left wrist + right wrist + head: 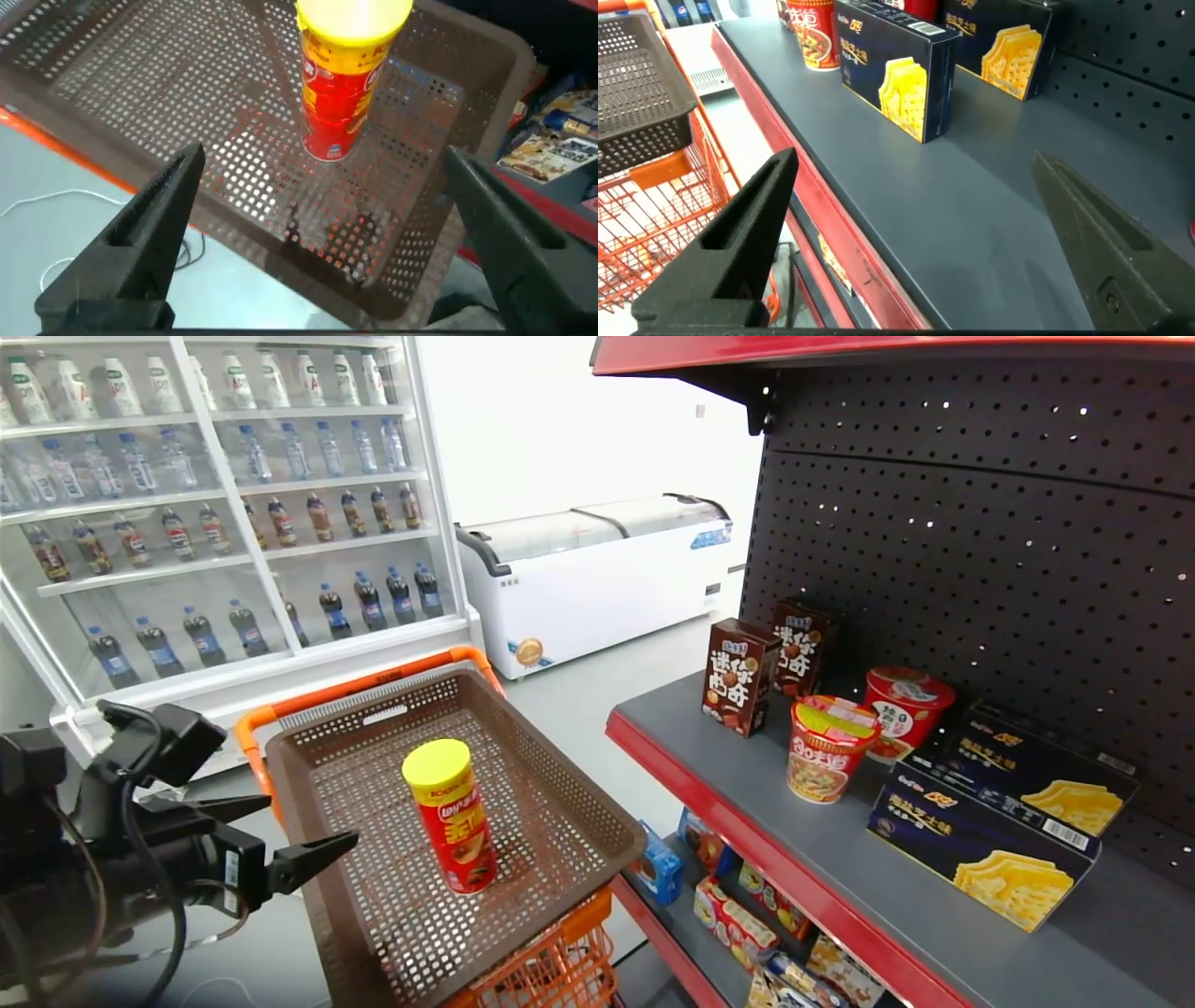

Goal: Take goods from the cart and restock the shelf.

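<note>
A red chip can (453,817) with a yellow lid stands upright in the brown perforated basket (560,803) on top of the orange cart (551,971). My left gripper (308,821) hangs open at the basket's left rim, with nothing between its fingers. In the left wrist view the can (341,84) stands beyond the open left gripper (322,159), apart from it. My right gripper (915,161) is open and empty over the grey shelf board (971,243). On that shelf (840,877) stand dark blue boxes (990,849).
Two brown boxes (740,677) and two cup noodles (826,747) stand farther back on the shelf, against a black pegboard (980,523). Snack packs (738,919) fill the lower shelf. A drinks fridge (215,504) and a chest freezer (597,569) stand behind the cart.
</note>
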Motion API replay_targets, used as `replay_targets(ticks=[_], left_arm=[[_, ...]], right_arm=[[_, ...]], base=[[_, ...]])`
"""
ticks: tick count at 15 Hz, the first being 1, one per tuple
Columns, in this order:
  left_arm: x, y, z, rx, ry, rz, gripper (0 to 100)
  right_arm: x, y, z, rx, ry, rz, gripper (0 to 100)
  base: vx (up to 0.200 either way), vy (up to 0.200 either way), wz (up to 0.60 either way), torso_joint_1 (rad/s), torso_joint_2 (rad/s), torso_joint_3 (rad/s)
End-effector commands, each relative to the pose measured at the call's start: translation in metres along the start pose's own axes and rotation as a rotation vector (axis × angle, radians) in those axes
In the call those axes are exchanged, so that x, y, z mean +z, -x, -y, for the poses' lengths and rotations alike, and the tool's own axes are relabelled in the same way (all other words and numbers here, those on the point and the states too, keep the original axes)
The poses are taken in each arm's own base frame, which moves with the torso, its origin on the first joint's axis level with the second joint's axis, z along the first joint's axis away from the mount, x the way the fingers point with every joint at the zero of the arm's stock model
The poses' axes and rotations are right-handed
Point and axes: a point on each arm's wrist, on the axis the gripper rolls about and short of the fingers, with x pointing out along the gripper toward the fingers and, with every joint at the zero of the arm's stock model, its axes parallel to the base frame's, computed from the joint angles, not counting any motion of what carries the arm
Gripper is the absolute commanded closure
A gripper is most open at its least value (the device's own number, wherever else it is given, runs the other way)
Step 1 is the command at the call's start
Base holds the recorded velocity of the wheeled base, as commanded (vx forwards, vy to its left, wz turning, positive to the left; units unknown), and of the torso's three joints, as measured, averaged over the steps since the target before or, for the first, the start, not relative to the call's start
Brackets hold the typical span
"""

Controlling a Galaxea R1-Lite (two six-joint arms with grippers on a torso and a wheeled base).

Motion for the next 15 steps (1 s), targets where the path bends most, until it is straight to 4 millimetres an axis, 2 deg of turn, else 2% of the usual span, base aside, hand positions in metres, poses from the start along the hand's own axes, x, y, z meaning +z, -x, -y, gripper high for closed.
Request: replay_targets(ticks=[1, 8, 13, 15], left_arm=[[-0.036, -0.035, 0.000, -0.051, 0.033, -0.128, 0], [-0.051, -0.088, -0.006, -0.071, -0.007, -0.059, 0], [-0.067, -0.129, 0.000, -0.064, -0.072, -0.028, 0], [-0.071, -0.138, 0.001, -0.072, -0.081, -0.016, 0]], right_arm=[[0.000, 0.000, 0.000, 0.001, 0.000, -0.001, 0], [0.000, 0.000, 0.000, 0.001, 0.000, -0.001, 0], [0.000, 0.000, 0.000, 0.001, 0.000, -0.001, 0], [0.000, 0.000, 0.000, 0.001, 0.000, -0.002, 0]], base=[[0.000, 0.000, 0.00, 0.000, 0.00, 0.000], [0.000, 0.000, 0.00, 0.000, 0.00, 0.000], [0.000, 0.000, 0.00, 0.000, 0.00, 0.000], [0.000, 0.000, 0.00, 0.000, 0.00, 0.000]])
